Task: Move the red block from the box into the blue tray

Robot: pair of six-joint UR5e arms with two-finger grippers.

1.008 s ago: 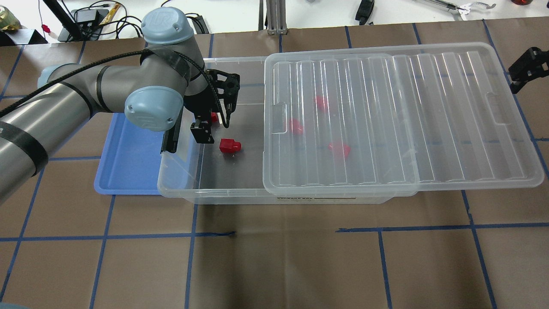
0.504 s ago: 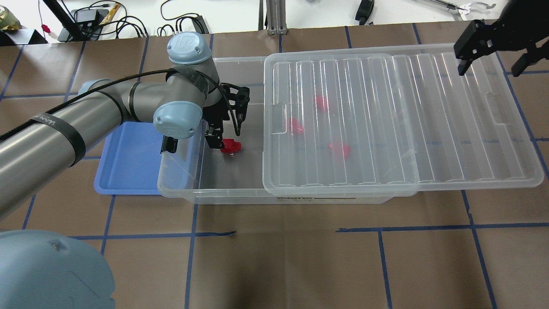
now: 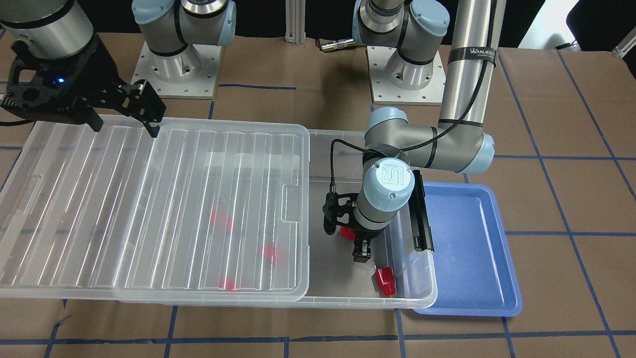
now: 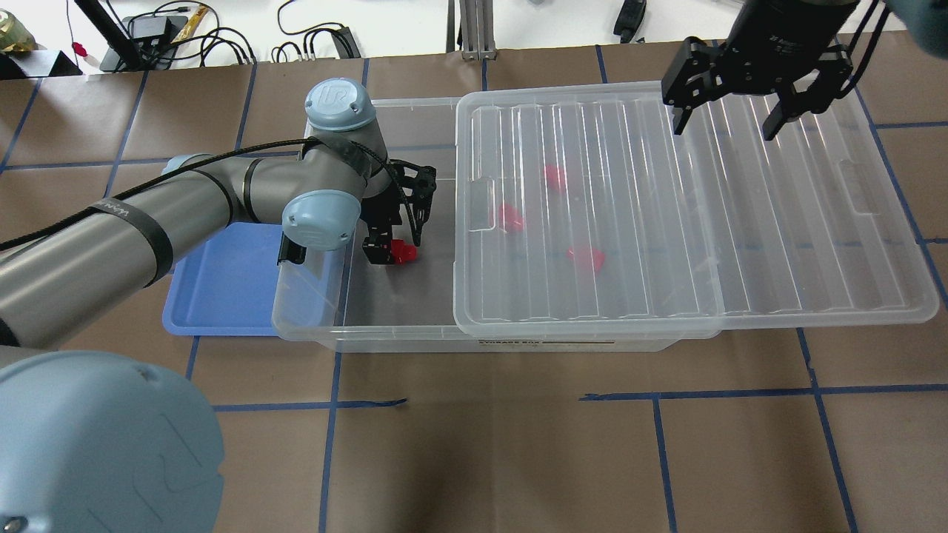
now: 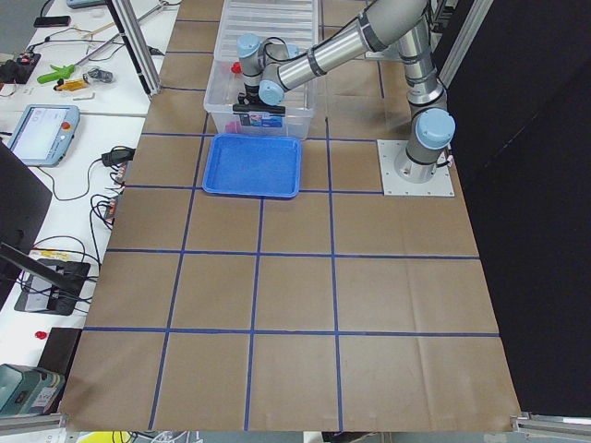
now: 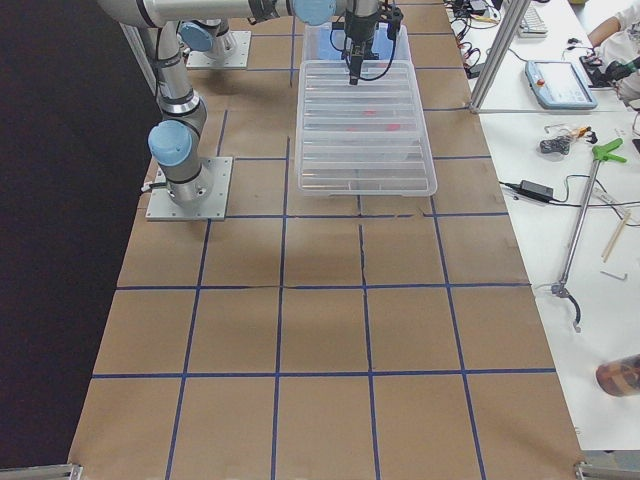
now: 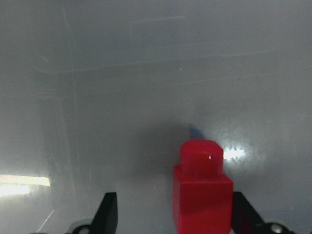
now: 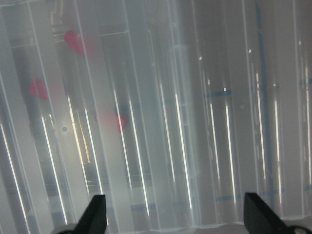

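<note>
Your left end effector (image 7: 176,214) open, straddling red block (image 7: 202,195) | box (image 4: 307,296) wall, black latch (image 4: 290,252) between block and blue tray (image 4: 222,289) | right end effector (image 4: 724,132) open above lid (image 4: 740,244).

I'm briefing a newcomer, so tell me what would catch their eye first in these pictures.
The left gripper, down in the uncovered end of the box, its open jaws straddling a red block. Then the ribbed lid lying across the rest, three more blocks blurred beneath it, with the right gripper open above it.
</note>
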